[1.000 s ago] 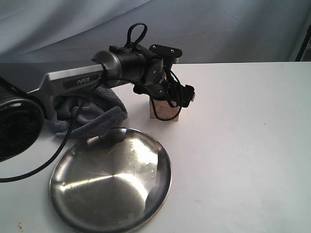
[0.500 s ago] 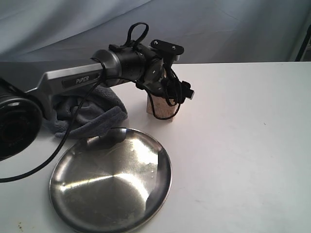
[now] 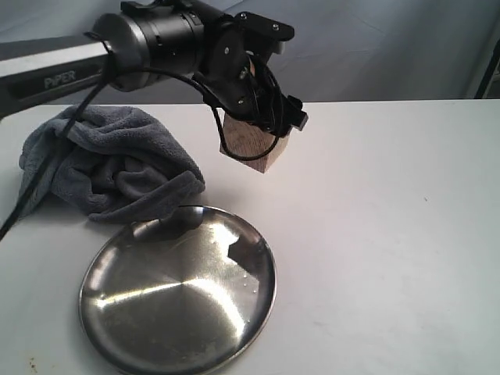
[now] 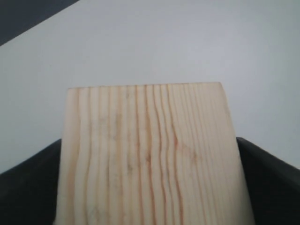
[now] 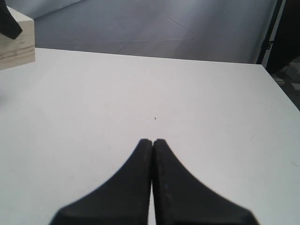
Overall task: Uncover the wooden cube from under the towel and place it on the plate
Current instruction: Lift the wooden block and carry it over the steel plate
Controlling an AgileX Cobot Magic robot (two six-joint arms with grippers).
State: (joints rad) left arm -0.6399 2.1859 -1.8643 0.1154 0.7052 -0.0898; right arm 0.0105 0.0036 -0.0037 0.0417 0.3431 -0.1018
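The pale wooden cube (image 3: 251, 147) hangs tilted above the white table, clear of its surface, with my left gripper (image 3: 254, 117) shut on it. In the left wrist view the cube (image 4: 150, 154) fills the middle between the two black fingers (image 4: 269, 183). The grey-blue towel (image 3: 109, 160) lies crumpled at the left, one fold touching the rim of the steel plate (image 3: 180, 289). The plate sits near the front, below and left of the held cube. My right gripper (image 5: 153, 143) is shut on nothing over bare table; the cube (image 5: 18, 40) shows at the edge of its view.
The white table (image 3: 391, 234) stretches to the right of the plate. A blue-grey cloth backdrop (image 3: 375, 47) hangs behind the table. The left arm's black cable (image 3: 47, 168) loops down across the towel.
My left gripper has lifted the cube off the table and swung upward, tilting it. The arm rose and now leaves the towel in full view. The plate stayed put.
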